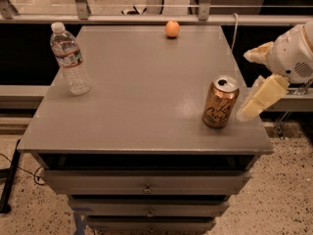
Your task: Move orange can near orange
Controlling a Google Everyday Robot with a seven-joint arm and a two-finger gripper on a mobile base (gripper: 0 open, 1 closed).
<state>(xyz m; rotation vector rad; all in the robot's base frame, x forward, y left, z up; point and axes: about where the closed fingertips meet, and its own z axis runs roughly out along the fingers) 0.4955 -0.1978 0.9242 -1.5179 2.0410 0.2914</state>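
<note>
Slim orange-gold metallic drink can (220, 102) stands upright on the grey tabletop (142, 97), toward the near right corner. Long axis is vertical, silver top up.

The tool (245, 84) hangs at the tabletop's right edge, just beside the can and seemingly clear of it. Its two cream fingers (261, 96) are spread apart, released, with nothing between them.

The can lies at 9 o'clock from the tool. A short leftward reach should, by my reckoning, put one finger on either side of the can's body.

Small round orange fruit (172, 29) sits at the far edge, about 11 o'clock from the can and well apart.

Clear plastic water bottle (70, 58) stands at the left, roughly 10 o'clock from the can and off the likely path.
</note>
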